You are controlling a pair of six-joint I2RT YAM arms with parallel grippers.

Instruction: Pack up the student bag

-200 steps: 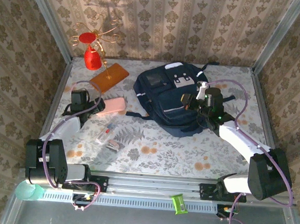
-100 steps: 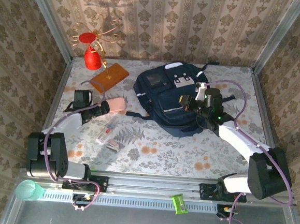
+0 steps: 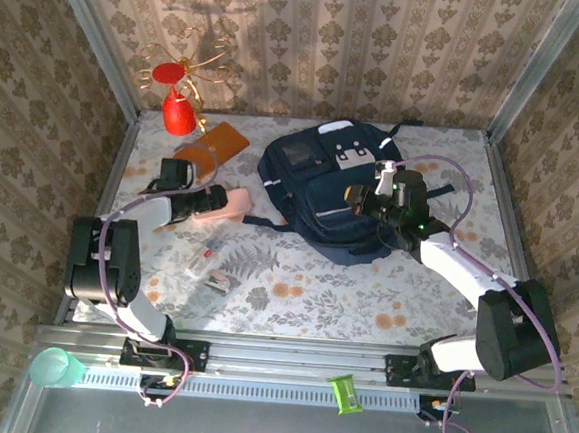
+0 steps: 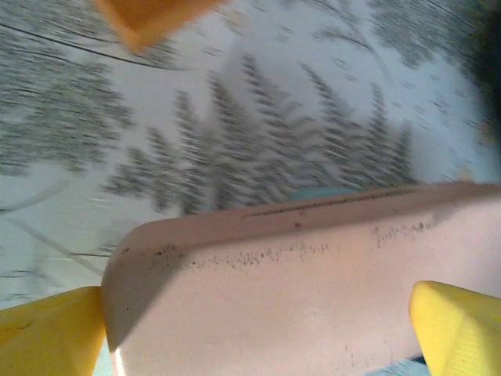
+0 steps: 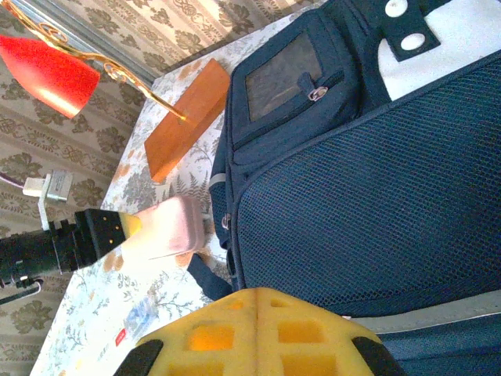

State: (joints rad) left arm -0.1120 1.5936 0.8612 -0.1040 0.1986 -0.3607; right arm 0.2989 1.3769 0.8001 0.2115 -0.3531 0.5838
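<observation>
Left gripper now straddles pink case, ends cut off

Pink rounded plastic case left-centre on floral tablecloth; orange wooden slab, red cone ornament far left; small packets nearer.

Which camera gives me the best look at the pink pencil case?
Top external: the pink pencil case lies whole on the table left of the student bag, with the left tool at its end. Left wrist gives a blurred close-up of one face between yellow fingers; right wrist shows one end, small.
</observation>
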